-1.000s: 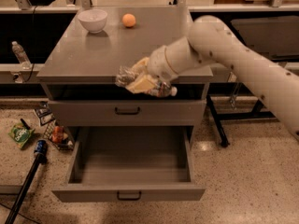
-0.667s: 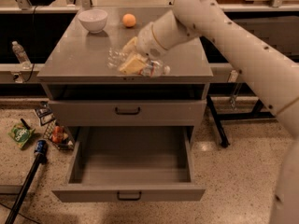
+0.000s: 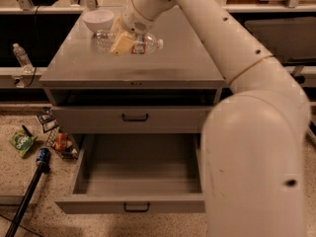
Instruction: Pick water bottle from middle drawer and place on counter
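Note:
My gripper [image 3: 122,41] is over the back left part of the counter [image 3: 168,65], right next to a white bowl. It is shut on the water bottle [image 3: 148,44], which lies sideways with its white cap pointing right and its reddish label showing beside the yellowish fingers [image 3: 120,44]. The bottle is held well above the counter top. The middle drawer [image 3: 89,204] is pulled open below, and its inside is bare.
A white bowl [image 3: 98,19] stands at the counter's back left. The upper drawer [image 3: 134,116] is closed. My arm [image 3: 256,132] fills the right side. A clear bottle [image 3: 20,56] stands on a left ledge. A green packet [image 3: 21,143], snacks and a dark pole [image 3: 29,191] lie on the floor.
My gripper has carried the bottle up from the cabinet's front edge, over the counter and back-left toward the bowl. The orange is now hidden behind my arm.

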Robot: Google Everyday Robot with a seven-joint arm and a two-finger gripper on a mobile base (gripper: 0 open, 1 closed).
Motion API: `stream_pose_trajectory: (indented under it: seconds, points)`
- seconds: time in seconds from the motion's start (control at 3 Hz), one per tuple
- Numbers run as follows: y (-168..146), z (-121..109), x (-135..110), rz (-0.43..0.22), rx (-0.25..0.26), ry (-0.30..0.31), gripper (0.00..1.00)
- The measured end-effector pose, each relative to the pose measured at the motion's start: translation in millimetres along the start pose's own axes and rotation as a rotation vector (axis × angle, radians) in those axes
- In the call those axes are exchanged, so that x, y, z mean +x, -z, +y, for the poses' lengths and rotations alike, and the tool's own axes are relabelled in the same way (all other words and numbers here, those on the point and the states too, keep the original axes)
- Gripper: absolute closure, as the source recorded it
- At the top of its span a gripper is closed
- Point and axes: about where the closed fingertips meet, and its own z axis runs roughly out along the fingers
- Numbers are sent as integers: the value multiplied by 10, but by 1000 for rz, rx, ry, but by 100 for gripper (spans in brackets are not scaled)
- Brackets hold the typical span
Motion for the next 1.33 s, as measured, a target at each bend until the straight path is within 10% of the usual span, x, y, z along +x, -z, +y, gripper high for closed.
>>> stream_pose_trajectory:
  seconds: [0.33,1.0,1.33]
  points:
    - [-273,-235,134,17,-30,-11,100]
    - [-9,-944,382,-78,173,-154,50]
    - [-46,-984,569,-83,186,-234,19]
